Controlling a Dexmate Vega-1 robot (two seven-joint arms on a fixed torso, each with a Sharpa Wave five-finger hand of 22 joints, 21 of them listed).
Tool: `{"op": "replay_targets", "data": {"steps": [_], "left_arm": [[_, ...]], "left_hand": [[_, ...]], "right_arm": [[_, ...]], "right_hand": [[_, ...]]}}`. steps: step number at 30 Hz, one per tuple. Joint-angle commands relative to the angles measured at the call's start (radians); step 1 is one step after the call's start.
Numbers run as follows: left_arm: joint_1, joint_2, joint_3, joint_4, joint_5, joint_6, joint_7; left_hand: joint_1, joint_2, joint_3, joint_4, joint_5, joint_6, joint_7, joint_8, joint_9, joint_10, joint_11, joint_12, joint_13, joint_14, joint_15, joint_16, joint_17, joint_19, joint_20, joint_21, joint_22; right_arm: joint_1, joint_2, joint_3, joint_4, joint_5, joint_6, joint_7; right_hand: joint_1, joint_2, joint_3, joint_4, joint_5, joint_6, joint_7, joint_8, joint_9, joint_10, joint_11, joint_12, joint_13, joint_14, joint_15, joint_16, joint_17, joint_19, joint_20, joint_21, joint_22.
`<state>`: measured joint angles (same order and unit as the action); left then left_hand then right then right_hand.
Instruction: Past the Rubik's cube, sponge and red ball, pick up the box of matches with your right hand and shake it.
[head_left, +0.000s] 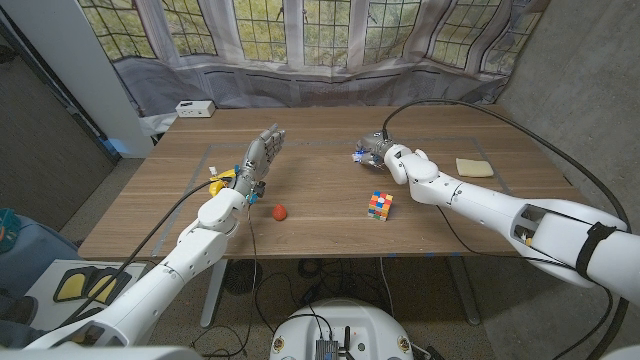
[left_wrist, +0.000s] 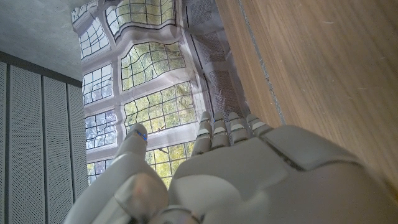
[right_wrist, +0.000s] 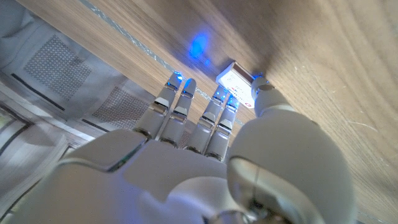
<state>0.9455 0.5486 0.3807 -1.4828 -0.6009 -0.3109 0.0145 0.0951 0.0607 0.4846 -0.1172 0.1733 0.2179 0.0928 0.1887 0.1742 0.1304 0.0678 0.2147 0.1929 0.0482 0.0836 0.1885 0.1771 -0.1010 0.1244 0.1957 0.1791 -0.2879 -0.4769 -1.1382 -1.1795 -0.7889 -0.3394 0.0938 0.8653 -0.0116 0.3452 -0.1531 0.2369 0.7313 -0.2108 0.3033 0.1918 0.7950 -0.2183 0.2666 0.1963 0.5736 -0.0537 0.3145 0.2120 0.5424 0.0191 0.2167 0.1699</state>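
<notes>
Our right hand (head_left: 378, 152) is at the far side of the bench (head_left: 330, 235), fingers reaching down over the box of matches (right_wrist: 238, 83). In the right wrist view the fingertips (right_wrist: 179, 82) sit right at the box's edge and the thumb comes in beside it, but we cannot tell whether the hand has it pinched or is merely touching it. The box appears to lie flat on the wood.

The risk, as we judge it, is a shallow grip: a low, flat box may slide away from the fingers or tip out once we lift and shake, and it may slip if we close before the thumb is set against its side.

Nearer us, the Rubik's cube (head_left: 378, 205) and red ball (head_left: 280, 212) lie well apart from the hand, and the sponge (head_left: 474, 167) sits off to its right; none blocks the lift. Our left hand (head_left: 259, 160) stands raised with fingers straight, holding nothing.
</notes>
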Motion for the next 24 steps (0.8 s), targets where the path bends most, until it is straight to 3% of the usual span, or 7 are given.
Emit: {"op": "replay_targets", "data": {"steps": [1, 24], "left_arm": [[-0.005, -0.005, 0.005, 0.007, -0.001, -0.002, -0.004], [-0.014, -0.007, 0.008, 0.010, -0.001, 0.002, -0.009]], "left_hand": [[0.003, 0.004, 0.004, 0.000, -0.001, 0.007, -0.002, -0.001, 0.005, 0.006, -0.007, -0.001, 0.004, 0.002, 0.002, -0.002, 0.001, 0.001, 0.011, 0.001, 0.004], [0.002, 0.003, 0.004, 0.000, -0.001, 0.006, -0.006, -0.001, 0.005, 0.006, -0.015, -0.001, 0.004, -0.004, 0.007, -0.004, 0.002, -0.003, 0.022, 0.001, 0.004]], "right_arm": [[-0.015, -0.017, 0.017, -0.026, 0.014, -0.002, -0.028], [-0.058, -0.059, 0.080, -0.118, 0.026, -0.017, -0.085]], "right_hand": [[0.017, 0.006, -0.001, 0.001, -0.003, 0.035, -0.007, 0.010, 0.006, 0.025, -0.001, 0.007, 0.007, 0.024, -0.050, 0.011, 0.007, 0.010, -0.001, -0.004, 0.005], [0.021, 0.015, 0.000, 0.003, -0.005, 0.079, -0.008, 0.020, 0.009, 0.061, -0.001, 0.017, 0.018, 0.057, -0.063, 0.014, 0.011, 0.024, 0.008, -0.004, 0.006]]}}
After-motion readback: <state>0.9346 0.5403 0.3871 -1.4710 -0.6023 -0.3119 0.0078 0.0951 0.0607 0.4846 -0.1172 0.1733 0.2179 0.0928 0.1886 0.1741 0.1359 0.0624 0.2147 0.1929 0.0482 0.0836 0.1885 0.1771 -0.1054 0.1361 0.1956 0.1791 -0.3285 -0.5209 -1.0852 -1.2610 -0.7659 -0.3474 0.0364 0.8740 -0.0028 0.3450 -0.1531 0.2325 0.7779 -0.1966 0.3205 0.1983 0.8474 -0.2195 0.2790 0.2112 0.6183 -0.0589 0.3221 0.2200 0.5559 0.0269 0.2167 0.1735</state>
